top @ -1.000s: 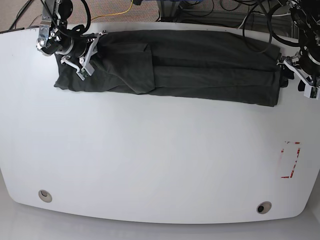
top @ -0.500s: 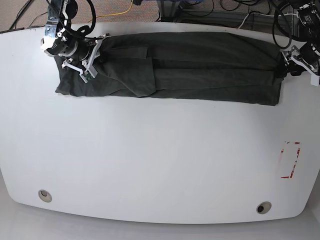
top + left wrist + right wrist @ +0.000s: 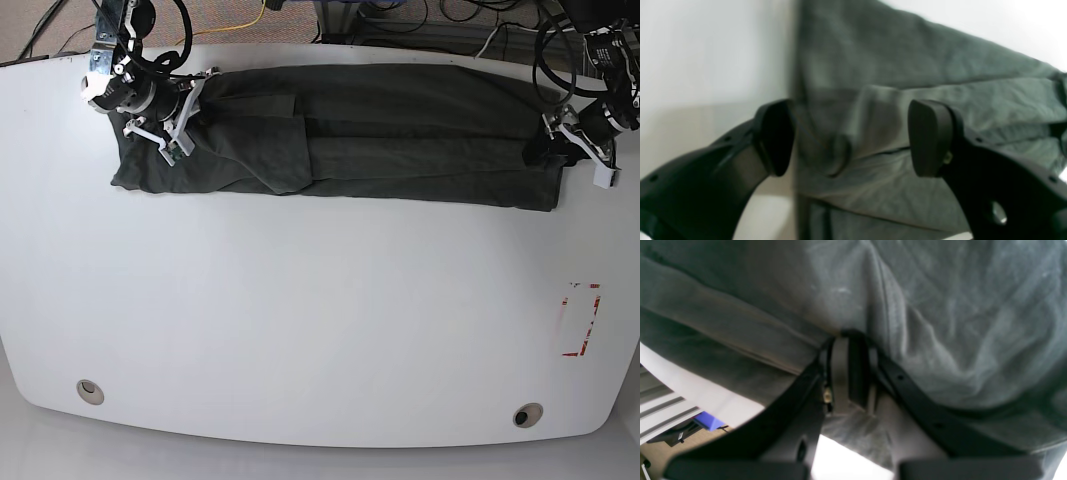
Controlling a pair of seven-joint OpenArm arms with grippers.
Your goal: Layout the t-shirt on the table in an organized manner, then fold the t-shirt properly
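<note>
The t-shirt (image 3: pixel 400 135) lies folded into a long dark band across the far side of the bench (image 3: pixel 300 320), stretching from my right arm's end to my left arm's end. My right tool (image 3: pixel 850 373) is pinched tight on a ridge of the charcoal cloth; in its wrist view the two fingers (image 3: pixel 840 370) meet with fabric bunched all around them. In the base view that tool (image 3: pixel 175 115) sits on the shirt's end at that view's left. My left tool (image 3: pixel 850 136) stands wide, its two black pads (image 3: pixel 927 136) well apart with a fold of shirt lying between them, neither pad clearly touching it; this view is blurred. From the base view the left tool (image 3: pixel 560 135) sits at the shirt's other end. Nearer, a red tape rectangle (image 3: pixel 580 320) and two round grommet holes (image 3: pixel 90 390) mark the white bench.
</note>
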